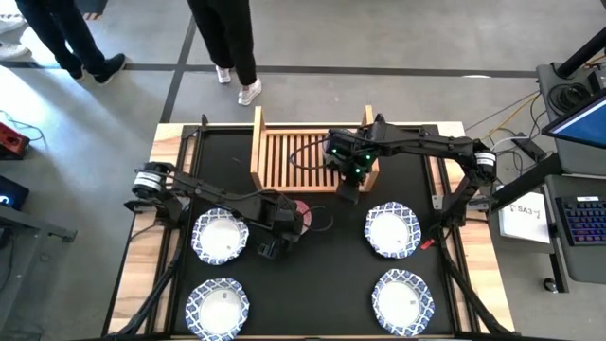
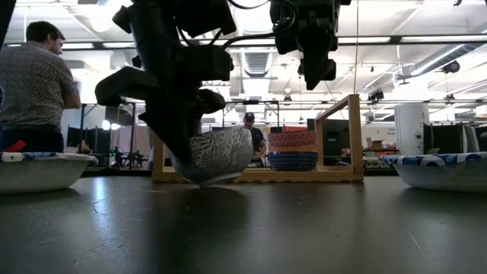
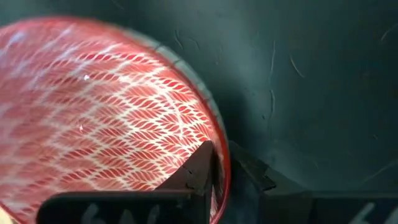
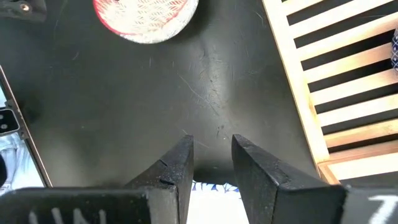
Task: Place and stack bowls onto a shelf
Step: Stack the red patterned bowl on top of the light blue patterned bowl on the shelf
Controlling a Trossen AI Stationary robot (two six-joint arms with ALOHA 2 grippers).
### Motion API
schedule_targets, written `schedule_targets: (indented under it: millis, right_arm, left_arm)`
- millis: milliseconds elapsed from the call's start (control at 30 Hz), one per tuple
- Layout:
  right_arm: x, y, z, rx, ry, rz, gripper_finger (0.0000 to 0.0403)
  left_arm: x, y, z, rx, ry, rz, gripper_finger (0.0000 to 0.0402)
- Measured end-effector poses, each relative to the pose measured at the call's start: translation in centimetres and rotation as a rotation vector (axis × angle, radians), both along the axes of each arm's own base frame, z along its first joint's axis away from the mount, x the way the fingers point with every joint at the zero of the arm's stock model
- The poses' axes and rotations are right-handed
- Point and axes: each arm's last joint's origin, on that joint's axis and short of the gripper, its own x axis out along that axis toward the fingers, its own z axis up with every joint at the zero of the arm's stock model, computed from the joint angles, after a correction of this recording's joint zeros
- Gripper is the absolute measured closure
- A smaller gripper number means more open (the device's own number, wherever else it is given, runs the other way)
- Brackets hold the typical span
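From above: black table top [image 1: 312, 284] with wooden edges left and right, shelf [image 1: 301, 153] at the far middle between its two upright boards, four white bowls [image 1: 220, 237] with blue patterned rims near the corners of the near half. Open lane down the middle between the left and right pairs. Left gripper [image 1: 282, 225] in that lane, just right of the far-left white bowl, clamped on the red bowl [image 1: 300, 212], near but apart from the shelf's near edge. Right gripper [image 1: 347, 178] at the shelf's near right corner, over the mat. From table height: red bowl [image 2: 217, 156] tilted, pale patterned underside showing, lowest point at or just above the table, hard to say which; left gripper [image 2: 179, 129] pinching its left side. Behind it the shelf [image 2: 354, 137], with two small stacked bowls [image 2: 293, 151] on its right half, red over dark blue; left half open. Right gripper [image 2: 316, 68] hanging high above. A person [image 2: 34, 84] in the room beyond, far left. From the left wrist: red leaf pattern inside the red bowl [image 3: 106, 118], rim held between the left gripper [image 3: 222, 177] fingers, bare dark mat beside. From the right wrist: right gripper [image 4: 212, 162] with a narrow gap between its fingers, holding nothing, above bare mat; shelf slats [image 4: 348, 81] to one side, red bowl [image 4: 146, 18] farther off.
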Motion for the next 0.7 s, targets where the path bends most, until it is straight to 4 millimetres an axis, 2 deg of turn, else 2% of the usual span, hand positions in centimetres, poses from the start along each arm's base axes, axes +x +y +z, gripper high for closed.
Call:
schedule_targets:
  millis: [300,400,700]
  right_arm:
    - [0.0,0.0,0.0,0.004,0.002,-0.012,0.0305]
    - [0.1,0.0,0.0,0.003,-0.006,-0.016,0.0305]
    - [0.9,-0.2,0.1,0.006,-0.07,-0.069,0.0305]
  left_arm:
    - [-0.3,-0.5,0.3,0.017,0.004,-0.004,0.0327]
    - [-0.4,-0.9,0.9,0.082,0.034,0.005,0.0316]
    - [-1.5,-4.0,3.4,0.318,0.021,-0.027,0.0313]
